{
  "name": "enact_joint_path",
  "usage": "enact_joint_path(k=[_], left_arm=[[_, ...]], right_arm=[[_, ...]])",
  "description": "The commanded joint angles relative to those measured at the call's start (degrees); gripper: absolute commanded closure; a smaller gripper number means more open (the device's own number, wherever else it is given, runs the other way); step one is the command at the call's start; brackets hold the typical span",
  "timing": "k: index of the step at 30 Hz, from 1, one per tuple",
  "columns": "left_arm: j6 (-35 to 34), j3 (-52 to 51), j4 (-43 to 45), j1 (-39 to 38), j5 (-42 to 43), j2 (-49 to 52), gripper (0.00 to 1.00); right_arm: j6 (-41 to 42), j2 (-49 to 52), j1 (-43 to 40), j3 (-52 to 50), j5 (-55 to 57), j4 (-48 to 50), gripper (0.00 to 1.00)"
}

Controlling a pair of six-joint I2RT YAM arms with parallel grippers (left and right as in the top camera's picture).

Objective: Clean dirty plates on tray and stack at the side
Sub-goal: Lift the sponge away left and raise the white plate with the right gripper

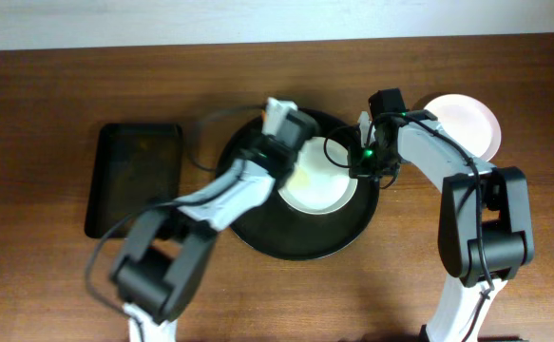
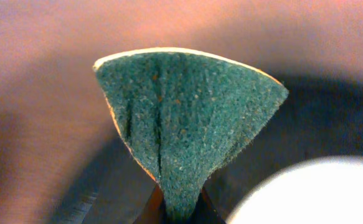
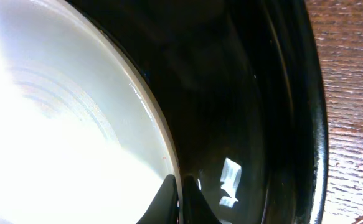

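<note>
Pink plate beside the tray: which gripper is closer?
Right. The right gripper pinches the white plate's rim at the tray's right edge, left of the pink plate. The left gripper, holding a sponge, is over the tray's back-left edge, farther off.

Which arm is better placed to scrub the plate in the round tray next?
Left. The left gripper holds the green sponge by the plate, while the right gripper pinches the plate's rim inside the tray, apparently steadying it.
</note>
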Motion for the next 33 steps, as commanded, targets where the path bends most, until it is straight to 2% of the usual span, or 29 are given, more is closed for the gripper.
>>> enact_joint_path(k=[1, 5, 11, 20, 23, 24, 29, 33], left_arm=[[0.70, 0.44, -0.98, 2.23, -3.28, -12.11, 1.00], [0.66, 0.44, -5.22, 3.10, 0.76, -19.61, 1.00], [-2.38, 0.44, -18.73, 7.63, 14.75, -23.98, 1.00], [-2.38, 0.28, -30.91, 16.28, 25.38, -23.85, 1.00], [-2.36, 0.26, -32.70, 18.16, 28.50, -23.45, 1.00], [-2.34, 0.22, -33.70, 18.58, 28.46, -23.12, 1.00], [-2.34, 0.15, -34.36, 18.58, 28.50, -21.38, 1.00], [-2.32, 0.15, -34.91, 18.58, 29.68, -18.91, 1.00]], right_arm=[[0.09, -0.68, -0.22, 0.00, 3.04, -0.02, 0.96], [-0.55, -1.84, -0.20, 2.43, 3.02, -0.28, 0.96], [-2.38, -5.01, 0.24, 11.74, 7.48, -8.31, 0.96], [-5.60, -5.92, 9.33, 27.08, 32.09, -27.96, 0.96], [-7.30, -5.92, 14.53, 27.98, 43.30, -31.12, 0.96], [-7.30, -5.90, 18.38, 27.98, 52.81, -32.70, 0.96], [-15.93, -5.84, 26.16, 27.96, 65.16, -31.26, 0.96], [-19.61, -5.68, 27.69, 27.96, 66.99, -29.03, 0.96]])
